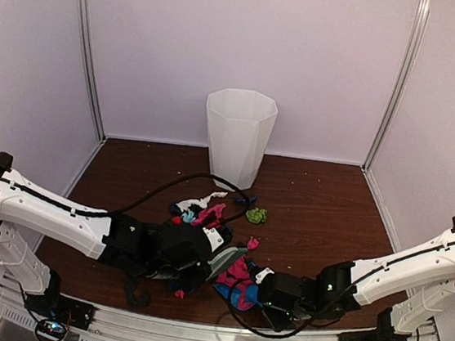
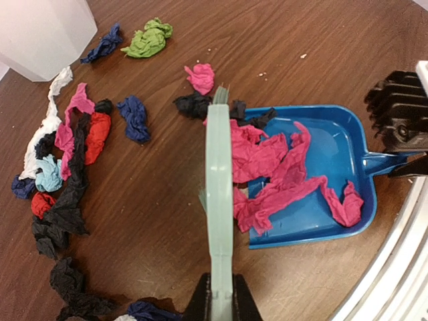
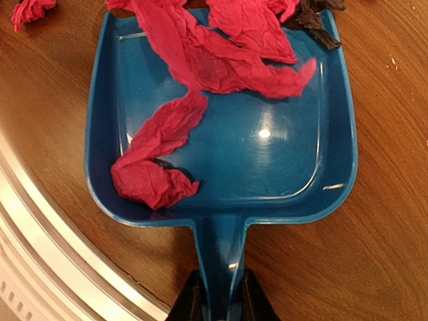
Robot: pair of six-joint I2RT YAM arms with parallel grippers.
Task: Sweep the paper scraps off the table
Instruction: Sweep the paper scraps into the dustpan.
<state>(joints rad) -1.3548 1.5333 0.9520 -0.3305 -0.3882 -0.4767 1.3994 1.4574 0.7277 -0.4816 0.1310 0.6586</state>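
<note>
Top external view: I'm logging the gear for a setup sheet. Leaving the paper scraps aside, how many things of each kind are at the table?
Robot arms: 2 (left arm, right arm)
White bin: 1
Blue dustpan: 1
Mint-green hand brush: 1
Total: 5

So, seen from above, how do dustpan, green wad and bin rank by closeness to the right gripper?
1. Dustpan: held by the right gripper, near the front.
2. Green wad: in the middle, farther back.
3. Bin: farthest, at the back.
</note>
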